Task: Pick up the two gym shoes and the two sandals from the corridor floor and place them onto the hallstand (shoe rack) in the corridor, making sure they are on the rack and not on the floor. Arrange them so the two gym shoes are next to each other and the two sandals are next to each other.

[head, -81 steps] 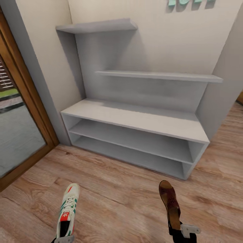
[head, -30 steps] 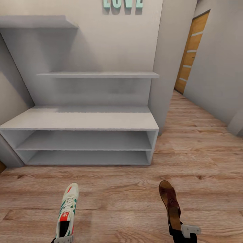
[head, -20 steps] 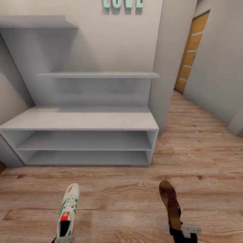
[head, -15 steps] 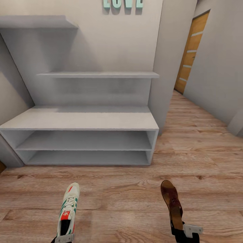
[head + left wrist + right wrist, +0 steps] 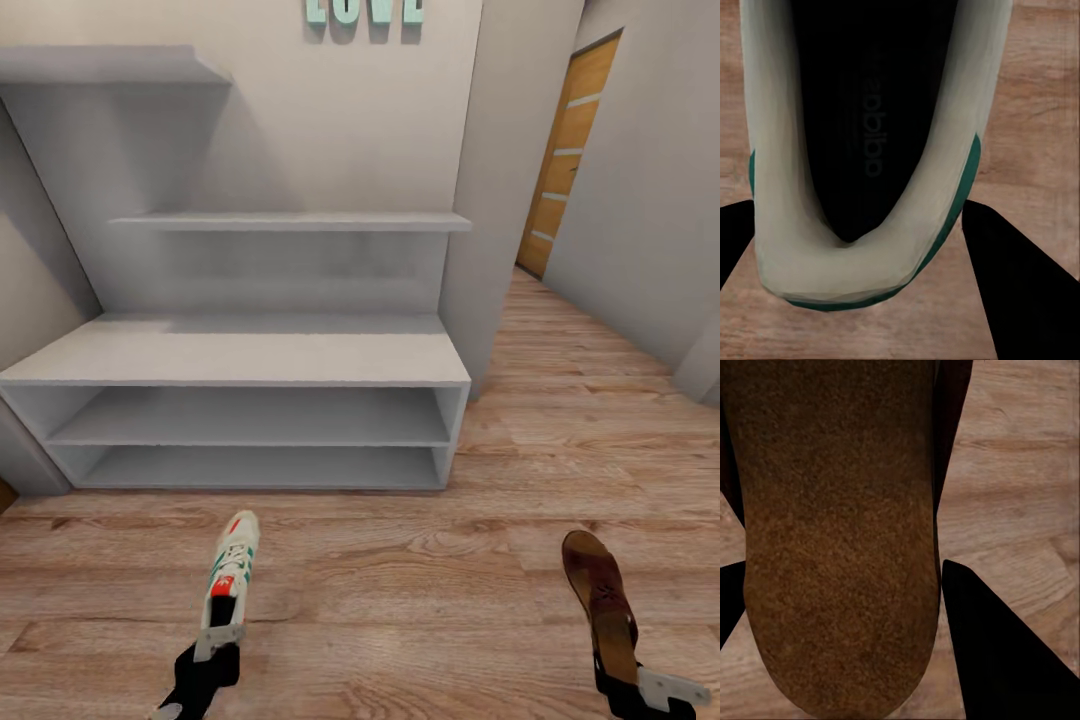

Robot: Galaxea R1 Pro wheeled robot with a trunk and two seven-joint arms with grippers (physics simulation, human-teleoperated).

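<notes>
One white gym shoe [image 5: 233, 560] with green stripes hangs over the corridor floor [image 5: 400, 600], toe toward the hallstand [image 5: 240, 352]. My left gripper [image 5: 217, 638] is shut on its heel. In the left wrist view the heel [image 5: 862, 255] sits between the black fingers [image 5: 1020, 292]. A brown sandal [image 5: 598, 595] is held low at the right, my right gripper [image 5: 630, 685] shut on its heel end. The tan insole [image 5: 832, 547] shows between the fingers [image 5: 997, 645] in the right wrist view. The hallstand's top and both shelves are bare.
Two thin grey wall shelves [image 5: 290, 221] hang above the hallstand, under green wall letters [image 5: 365, 10]. A wall corner [image 5: 500, 200] juts out right of the rack. The corridor runs on to a wooden door [image 5: 565, 150] at the far right.
The view first swung to face the rack squarely. Since then my left arm has pushed the gym shoe forward and kept it upright. My right arm carried the sandal to the right.
</notes>
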